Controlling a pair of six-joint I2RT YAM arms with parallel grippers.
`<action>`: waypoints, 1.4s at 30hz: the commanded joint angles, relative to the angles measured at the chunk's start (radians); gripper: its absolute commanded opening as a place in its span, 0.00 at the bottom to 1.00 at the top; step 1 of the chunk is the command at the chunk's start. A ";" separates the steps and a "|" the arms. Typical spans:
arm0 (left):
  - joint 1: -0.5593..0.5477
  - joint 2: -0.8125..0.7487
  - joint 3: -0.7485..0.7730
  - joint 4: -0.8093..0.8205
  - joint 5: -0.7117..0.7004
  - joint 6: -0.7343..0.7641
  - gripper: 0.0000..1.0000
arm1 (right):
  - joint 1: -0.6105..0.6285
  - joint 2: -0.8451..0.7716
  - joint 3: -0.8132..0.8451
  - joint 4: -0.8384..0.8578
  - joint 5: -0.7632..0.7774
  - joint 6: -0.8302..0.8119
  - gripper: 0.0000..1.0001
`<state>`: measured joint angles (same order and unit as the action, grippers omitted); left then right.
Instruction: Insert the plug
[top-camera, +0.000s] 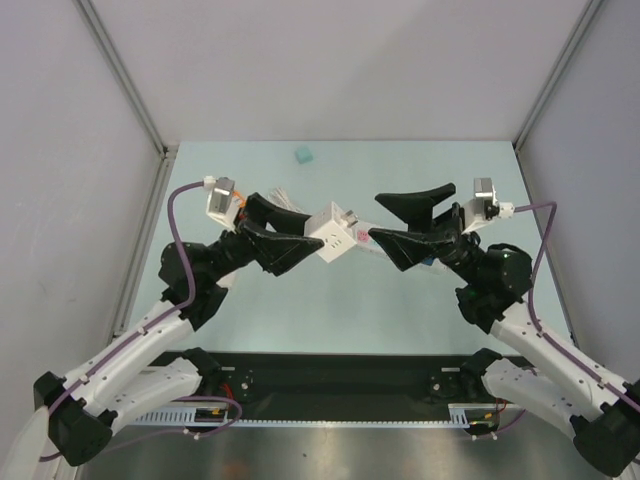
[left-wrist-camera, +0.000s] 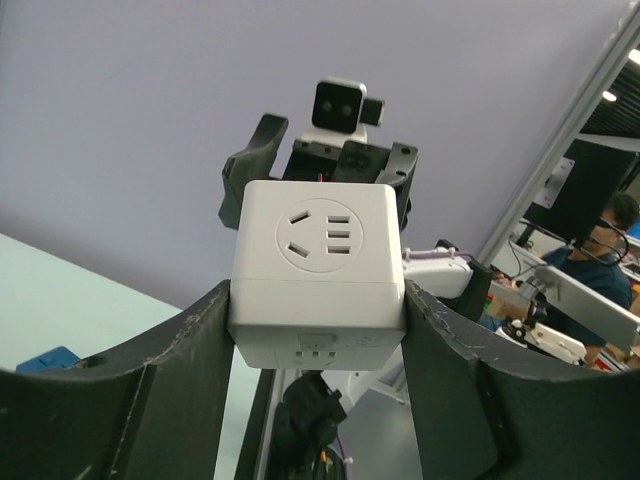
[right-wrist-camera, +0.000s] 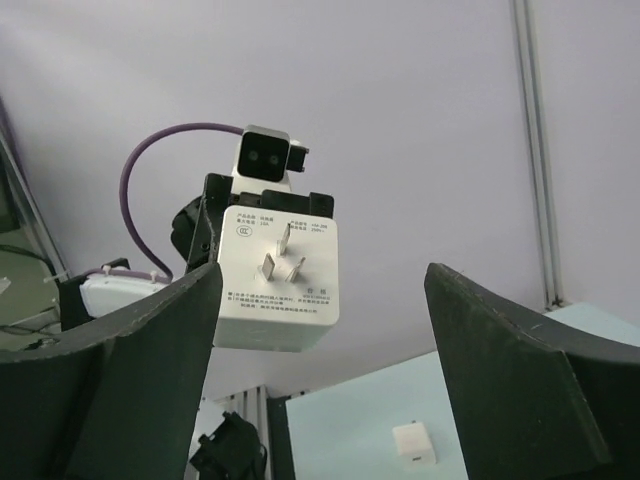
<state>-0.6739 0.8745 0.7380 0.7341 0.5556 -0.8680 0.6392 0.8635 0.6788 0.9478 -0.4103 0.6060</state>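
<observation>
Green desk (top-camera: 330, 310), grey walls (top-camera: 340, 60), teal block (top-camera: 303, 154) at far edge; left fingers (top-camera: 285, 250) clamp socket cube (top-camera: 330, 232), right fingers (top-camera: 400, 247) wide.

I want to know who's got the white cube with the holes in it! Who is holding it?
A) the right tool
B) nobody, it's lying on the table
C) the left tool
C: the left tool pinches the white cube between both its fingers, while the right tool stands wide open next to it.
</observation>
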 joint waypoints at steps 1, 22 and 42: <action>0.000 -0.037 -0.025 -0.033 0.046 0.023 0.00 | -0.024 -0.024 0.060 -0.213 -0.165 0.023 0.88; 0.002 0.014 0.001 -0.136 0.191 0.038 0.00 | 0.040 0.049 0.088 -0.343 -0.321 0.063 0.90; -0.003 0.041 -0.084 0.057 0.155 -0.085 0.67 | 0.103 0.065 -0.048 -0.057 -0.121 0.184 0.00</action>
<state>-0.6666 0.9184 0.6540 0.6884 0.7048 -0.9005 0.7246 0.9104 0.6327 0.7437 -0.5797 0.7521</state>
